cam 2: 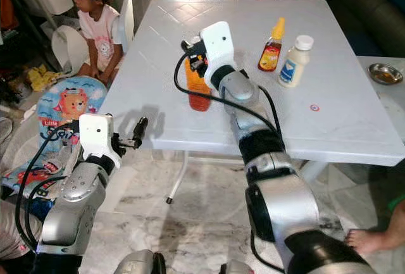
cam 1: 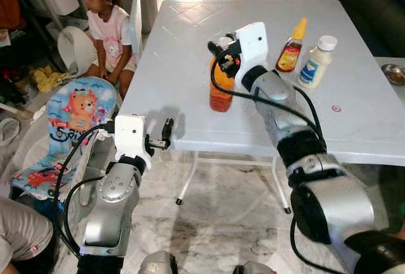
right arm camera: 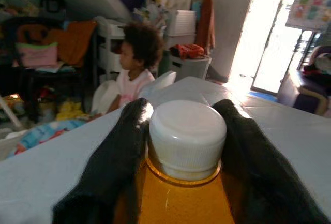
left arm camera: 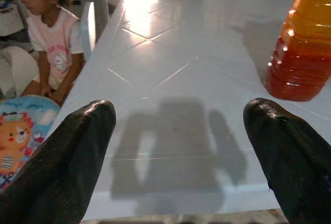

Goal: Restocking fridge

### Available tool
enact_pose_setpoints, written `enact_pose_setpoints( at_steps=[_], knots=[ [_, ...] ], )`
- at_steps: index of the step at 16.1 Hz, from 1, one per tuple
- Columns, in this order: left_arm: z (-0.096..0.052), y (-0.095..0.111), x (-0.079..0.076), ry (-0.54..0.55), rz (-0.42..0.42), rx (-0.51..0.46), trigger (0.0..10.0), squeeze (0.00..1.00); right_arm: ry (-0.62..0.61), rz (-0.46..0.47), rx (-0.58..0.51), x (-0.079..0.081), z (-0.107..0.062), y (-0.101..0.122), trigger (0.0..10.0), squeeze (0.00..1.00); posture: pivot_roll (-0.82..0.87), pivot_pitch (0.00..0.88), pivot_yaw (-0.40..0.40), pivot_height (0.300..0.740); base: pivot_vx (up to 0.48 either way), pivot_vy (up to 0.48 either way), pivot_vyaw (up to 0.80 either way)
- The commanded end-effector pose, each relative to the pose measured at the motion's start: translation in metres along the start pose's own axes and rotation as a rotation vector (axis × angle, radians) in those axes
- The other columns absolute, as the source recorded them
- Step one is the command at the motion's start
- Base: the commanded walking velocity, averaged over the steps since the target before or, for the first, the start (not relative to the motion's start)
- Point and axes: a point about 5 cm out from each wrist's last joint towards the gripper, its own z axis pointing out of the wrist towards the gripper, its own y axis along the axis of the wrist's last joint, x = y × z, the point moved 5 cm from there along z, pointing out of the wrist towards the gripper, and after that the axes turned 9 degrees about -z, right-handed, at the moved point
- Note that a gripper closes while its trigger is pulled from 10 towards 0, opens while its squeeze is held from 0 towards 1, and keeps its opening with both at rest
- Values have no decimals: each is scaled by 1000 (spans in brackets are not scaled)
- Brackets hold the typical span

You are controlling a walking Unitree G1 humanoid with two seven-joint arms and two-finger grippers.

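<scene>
The orange juice bottle (cam 1: 221, 87) stands upright on the white table (cam 1: 354, 116), not far from its near edge. The right pincer (right arm camera: 186, 131) sits at the bottle's neck, one black finger on each side of the white cap (right arm camera: 187, 133), closed on it, probably a high hold for lifting it toward the fridge. Beyond the bottle stand a syrup bottle (cam 1: 291, 47) and a white sauce bottle (cam 1: 316, 62). The left pincer (left arm camera: 181, 146) hovers open at the table's near edge, well short of the bottle. A child (cam 1: 111, 21) sits beside the table.
</scene>
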Motion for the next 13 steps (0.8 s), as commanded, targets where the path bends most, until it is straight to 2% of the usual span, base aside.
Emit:
enact_pose_setpoints(
  at_steps=[1,2,3,5,8,9,10,13],
  knots=[
    [0,-1,2,9,5,1,10000,0,-11,-6,15,4,-2,-2,10000,663,58,11,21,740,0,0,0],
    [1,-1,3,10,4,2,10000,0,-22,-19,14,5,-4,-4,10000,396,56,15,22,740,0,0,0],
    [1,-1,3,11,3,2,10000,0,-23,-21,15,6,-5,-4,10000,0,56,16,23,740,0,0,0],
    [1,-1,2,8,2,2,10000,0,-24,-36,24,8,-6,-6,10000,0,55,15,25,740,0,0,0],
    [1,-2,3,9,2,3,10000,0,-49,-54,31,-4,-4,-4,10000,0,57,14,22,740,0,0,0],
    [1,-2,3,10,2,3,10000,0,-52,-43,18,-7,-2,0,10000,773,59,16,22,740,0,0,0],
    [1,-2,3,11,2,3,10000,0,-52,-39,14,-8,-2,1,10000,1000,60,17,23,740,0,0,0],
    [0,-2,4,13,5,6,10000,0,-62,-70,19,-16,2,5,10000,1000,63,19,26,740,0,0,0]
  ],
)
